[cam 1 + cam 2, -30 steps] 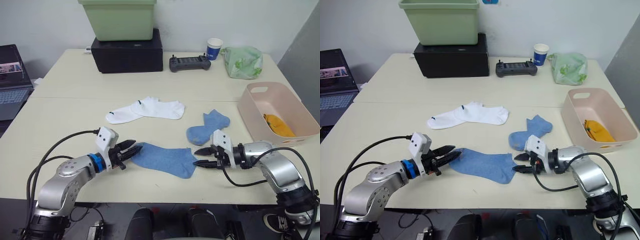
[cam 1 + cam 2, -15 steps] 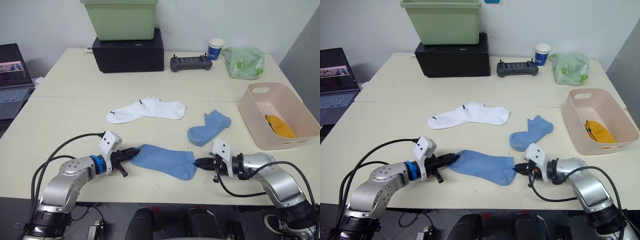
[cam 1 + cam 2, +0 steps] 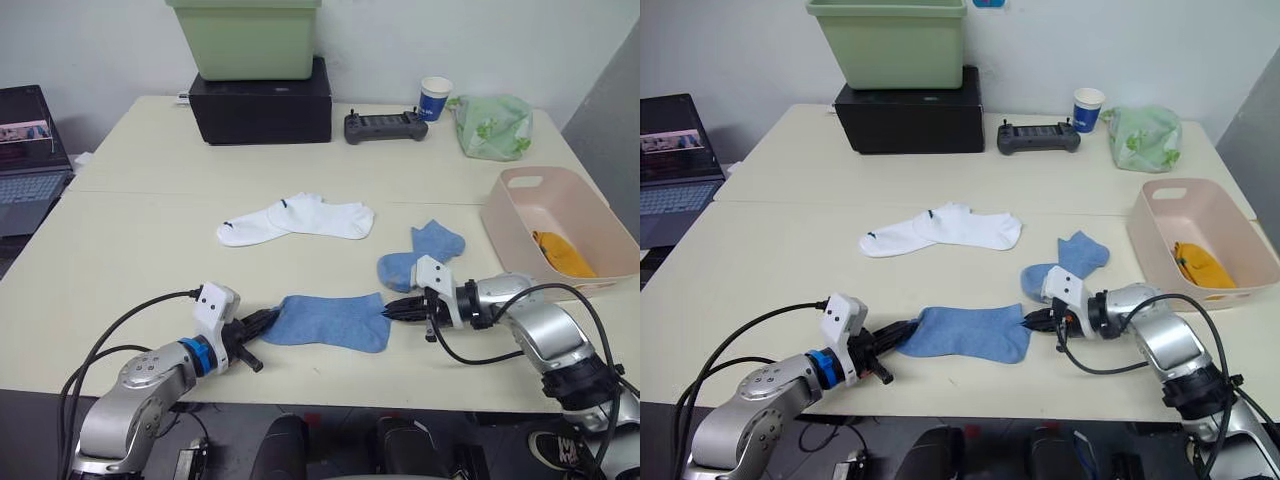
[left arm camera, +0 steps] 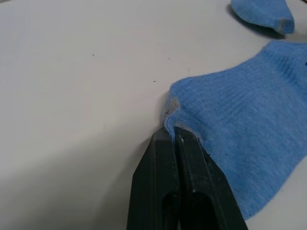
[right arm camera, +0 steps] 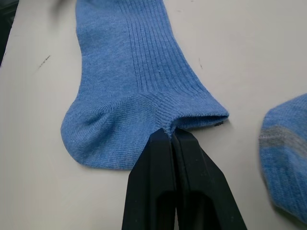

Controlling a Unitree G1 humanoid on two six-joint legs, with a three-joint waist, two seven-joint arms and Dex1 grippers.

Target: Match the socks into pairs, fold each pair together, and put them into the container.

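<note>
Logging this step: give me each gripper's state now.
Left gripper: shut on the light blue sock, toe end.
Right gripper: shut on the same sock's cuff.

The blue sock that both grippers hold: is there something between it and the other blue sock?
Nothing visible. The held blue sock lies stretched between the left gripper and the right gripper; only bare table separates it from the other blue sock.
</note>
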